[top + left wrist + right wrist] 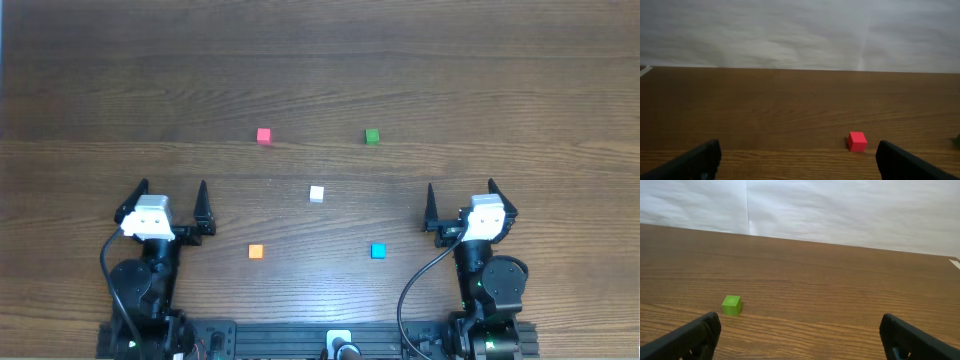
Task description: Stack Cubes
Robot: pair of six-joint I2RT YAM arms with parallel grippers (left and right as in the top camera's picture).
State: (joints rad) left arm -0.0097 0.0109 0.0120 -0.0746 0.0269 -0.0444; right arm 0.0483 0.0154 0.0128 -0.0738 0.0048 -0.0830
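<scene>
Pink cube [264,135], green cube [372,136], plain matte faces

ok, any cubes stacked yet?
No, the pink cube, green cube, white cube, orange cube and blue cube each sit apart.

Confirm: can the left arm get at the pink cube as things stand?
Probably yes. The left claw is open and empty; the pink cube stands alone on bare table ahead of it, slightly to its right. Nothing lies between them; the white cube sits off to the side.
</scene>
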